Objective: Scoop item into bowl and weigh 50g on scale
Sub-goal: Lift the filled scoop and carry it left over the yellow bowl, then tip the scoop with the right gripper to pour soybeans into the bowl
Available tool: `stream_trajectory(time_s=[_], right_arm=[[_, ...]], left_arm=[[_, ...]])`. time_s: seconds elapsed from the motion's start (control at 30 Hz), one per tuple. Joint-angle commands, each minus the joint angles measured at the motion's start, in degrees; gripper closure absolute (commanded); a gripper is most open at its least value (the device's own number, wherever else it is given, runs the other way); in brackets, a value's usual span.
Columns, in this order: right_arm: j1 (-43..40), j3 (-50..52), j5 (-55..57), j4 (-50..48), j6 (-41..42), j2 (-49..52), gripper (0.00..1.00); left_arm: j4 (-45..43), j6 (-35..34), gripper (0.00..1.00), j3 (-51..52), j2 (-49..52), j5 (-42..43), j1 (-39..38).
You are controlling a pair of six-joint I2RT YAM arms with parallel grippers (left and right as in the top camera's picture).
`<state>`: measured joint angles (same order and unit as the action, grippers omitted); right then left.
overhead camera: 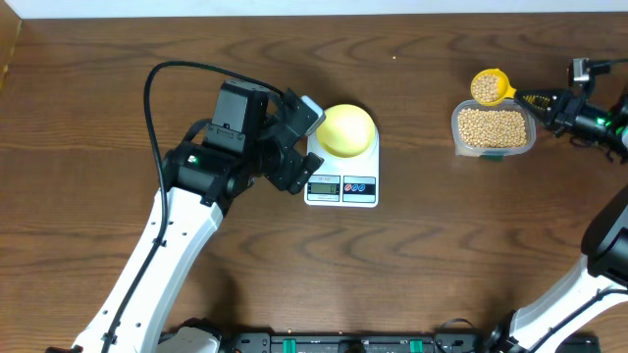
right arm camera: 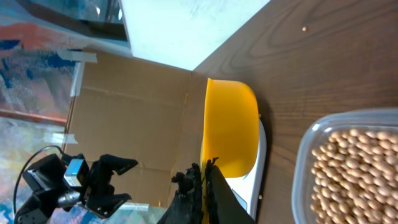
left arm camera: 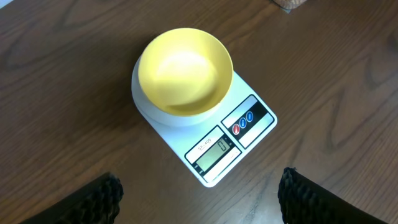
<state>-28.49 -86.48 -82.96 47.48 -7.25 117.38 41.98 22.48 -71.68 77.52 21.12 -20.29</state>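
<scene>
Wooden worktop (overhead camera: 412,255). The left gripper (left arm camera: 199,186) hovers just left of the white digital scale (overhead camera: 341,188), jaws spread wide, holding nothing. A clear plastic tub (overhead camera: 458,137) sits well right of the scale, filled with soybeans (overhead camera: 493,126). The pale yellow bowl (left arm camera: 185,71) sits on the scale's platform, empty. The right gripper (overhead camera: 542,101) is further right of the scale than the tub, jaws clamped on the handle of a yellow scoop (overhead camera: 488,86). The scoop is loaded with beans, by the tub's rim; contact unclear.

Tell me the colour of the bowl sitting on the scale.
Pale yellow, plain with no pattern; the bowl shows best in the left wrist view.
</scene>
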Motion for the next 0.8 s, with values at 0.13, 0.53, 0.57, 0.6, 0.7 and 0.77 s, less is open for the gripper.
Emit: stream_trajectory(time_s=[0.13,0.53,0.57,0.6,0.7,0.77], right_arm=[[4.61,0.07,-2.71,-5.09,6.01,0.31,0.99],[11.08,0.07,0.50,-14.01,14.27,0.31,0.99],[11.85,0.07,0.52,-14.69,14.99,0.31,0.99],[12.44,0.07,0.52,-15.21,15.56,0.31,0.99],[14.19,0.07,0.52,-16.17,15.61,0.31,0.99],[15.91,0.07,0.55,-16.57,15.58,0.31,0.99]], left_arm=[[-0.02,-0.48,0.18,0.37,-0.04,0.72,0.31],[-0.02,-0.50,0.18,0.37,-0.04,0.72,0.31],[-0.02,-0.50,0.18,0.37,-0.04,0.72,0.31],[-0.02,-0.48,0.18,0.37,-0.04,0.72,0.31],[-0.02,-0.50,0.18,0.37,-0.04,0.72,0.31],[-0.02,-0.50,0.18,0.37,-0.04,0.72,0.31]])
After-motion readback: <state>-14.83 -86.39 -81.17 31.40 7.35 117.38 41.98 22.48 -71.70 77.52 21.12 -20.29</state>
